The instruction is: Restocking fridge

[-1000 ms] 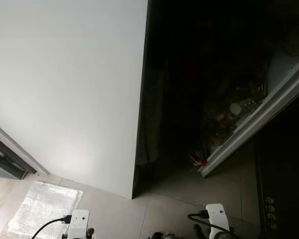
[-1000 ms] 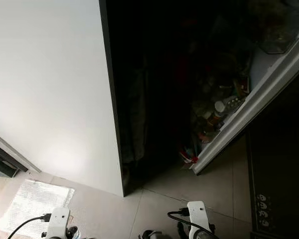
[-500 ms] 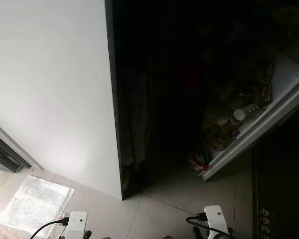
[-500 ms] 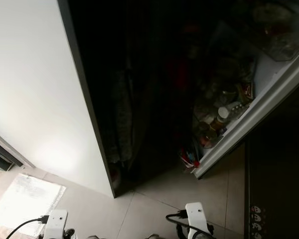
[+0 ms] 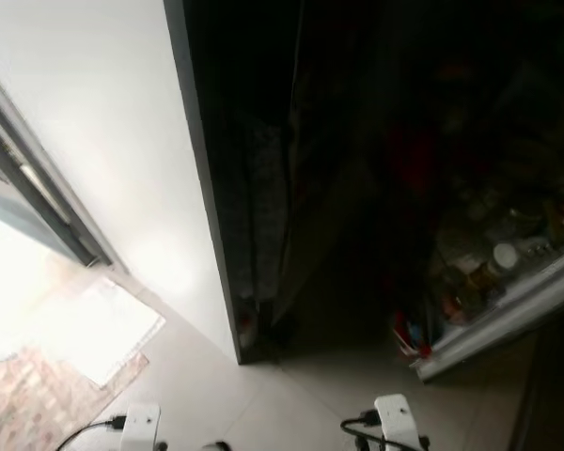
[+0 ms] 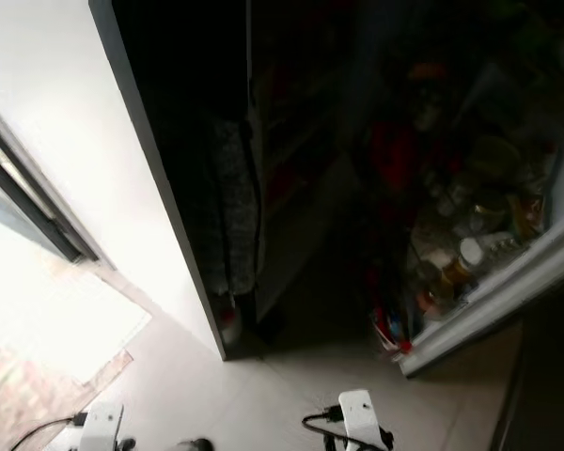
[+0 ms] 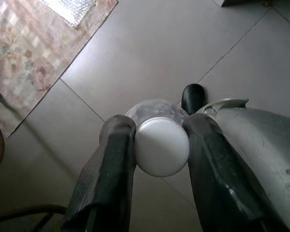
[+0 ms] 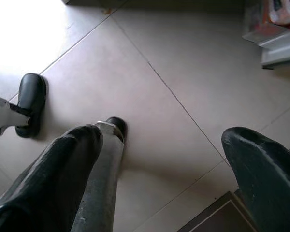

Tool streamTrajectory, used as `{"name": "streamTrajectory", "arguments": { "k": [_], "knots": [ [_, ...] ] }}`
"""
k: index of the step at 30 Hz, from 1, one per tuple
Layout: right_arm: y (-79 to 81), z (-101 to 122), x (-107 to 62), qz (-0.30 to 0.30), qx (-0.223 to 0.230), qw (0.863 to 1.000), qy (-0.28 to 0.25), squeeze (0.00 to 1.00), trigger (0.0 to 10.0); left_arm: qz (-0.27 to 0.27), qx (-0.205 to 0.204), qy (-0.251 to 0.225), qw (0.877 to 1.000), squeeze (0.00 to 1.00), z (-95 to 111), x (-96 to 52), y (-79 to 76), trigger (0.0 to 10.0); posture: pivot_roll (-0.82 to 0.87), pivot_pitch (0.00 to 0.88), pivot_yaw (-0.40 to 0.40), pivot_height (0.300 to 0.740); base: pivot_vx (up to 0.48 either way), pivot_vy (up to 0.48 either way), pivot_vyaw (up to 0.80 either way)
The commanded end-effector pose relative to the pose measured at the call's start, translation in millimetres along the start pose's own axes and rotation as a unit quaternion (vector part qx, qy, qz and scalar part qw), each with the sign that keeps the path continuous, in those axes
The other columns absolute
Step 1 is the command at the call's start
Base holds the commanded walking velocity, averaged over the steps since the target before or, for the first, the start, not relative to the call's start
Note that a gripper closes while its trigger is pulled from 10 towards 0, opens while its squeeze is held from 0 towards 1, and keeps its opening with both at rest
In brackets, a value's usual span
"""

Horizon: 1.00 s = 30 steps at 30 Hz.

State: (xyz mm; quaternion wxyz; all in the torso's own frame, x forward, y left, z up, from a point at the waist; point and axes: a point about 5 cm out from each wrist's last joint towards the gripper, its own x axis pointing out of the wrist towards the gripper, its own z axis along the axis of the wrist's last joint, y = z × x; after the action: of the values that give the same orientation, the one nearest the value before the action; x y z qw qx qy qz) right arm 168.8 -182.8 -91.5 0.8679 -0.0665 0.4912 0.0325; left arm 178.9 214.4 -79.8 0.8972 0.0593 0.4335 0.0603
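Observation:
The fridge (image 5: 357, 188) stands open before me, its inside dark. Its door shelf (image 5: 508, 315) at the right holds several bottles and jars, one with a white cap (image 5: 504, 256). A white panel (image 5: 103, 113) borders the opening on the left. Low at my left side, my left gripper (image 7: 159, 128) is shut on a clear bottle with a white cap (image 7: 162, 147), seen end-on above the floor tiles. My right gripper (image 8: 162, 137) hangs open over bare tiles with nothing between its fingers. Both wrists (image 5: 139, 423) (image 5: 395, 418) sit at the lower edge of the eye views.
A patterned rug (image 7: 29, 53) lies on the tiled floor to my left, by a bright sunlit patch (image 5: 85, 329) and a dark sliding-door track (image 5: 38, 178). My black feet (image 8: 31, 99) stand on the tiles. A dark mat edge (image 8: 217, 217) lies near the fridge door.
The whole picture has shifted: the camera has swung, so the white panel's edge sits further left and the dark fridge interior takes up more of the view. Both arms have shifted and turned a little, at about the same height.

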Motion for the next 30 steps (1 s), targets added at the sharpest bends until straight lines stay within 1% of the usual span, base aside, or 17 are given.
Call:
{"name": "streamTrajectory", "arguments": {
  "k": [1, 10, 15, 21, 24, 30],
  "knots": [
    [1.4, -6, -0.6, 0.000, 0.001, 1.000, 0.012, 0.00, 10.0, 0.005, 0.003, 0.016, 1.000, 0.00, -9, -1.8, 3.1, 10.0, -0.03, 0.179, -0.071, 0.740, 0.000, 0.000, 0.71],
    [0.7, -6, -0.7, 0.001, -0.005, 1.000, 0.013, 0.00, 10.0, 0.005, 0.001, 0.017, 1.000, 0.00, -9, -1.9, 2.0, 10.0, -0.03, 0.184, -0.073, 0.740, 0.000, 0.000, 0.72],
    [-9.9, -2, -0.8, -0.007, -0.006, 1.000, 0.015, 0.00, 10.0, 0.005, 0.001, 0.016, 1.000, 0.00, -8, -1.6, 0.7, 10.0, -0.03, 0.187, -0.073, 0.740, 0.000, 0.000, 0.80],
    [-12.8, -1, -0.8, -0.009, -0.005, 1.000, 0.017, 0.00, 10.0, 0.005, 0.002, 0.015, 1.000, 0.00, -8, -1.6, 0.5, 10.0, -0.03, 0.189, -0.074, 0.740, 0.000, 0.000, 0.80],
    [-13.0, -1, -0.7, -0.008, 0.001, 1.000, 0.016, 0.00, 10.0, 0.006, 0.003, 0.016, 1.000, 0.00, -8, -1.7, 1.0, 10.0, -0.03, 0.191, -0.073, 0.740, 0.000, 0.000, 0.00],
    [-12.4, 0, -0.5, -0.005, -0.003, 1.000, 0.017, 0.00, 10.0, 0.005, 0.010, 0.017, 1.000, 0.00, -9, -1.8, 1.7, 10.0, -0.03, 0.193, -0.071, 0.740, 0.000, -0.044, 0.00]
  ]
}}
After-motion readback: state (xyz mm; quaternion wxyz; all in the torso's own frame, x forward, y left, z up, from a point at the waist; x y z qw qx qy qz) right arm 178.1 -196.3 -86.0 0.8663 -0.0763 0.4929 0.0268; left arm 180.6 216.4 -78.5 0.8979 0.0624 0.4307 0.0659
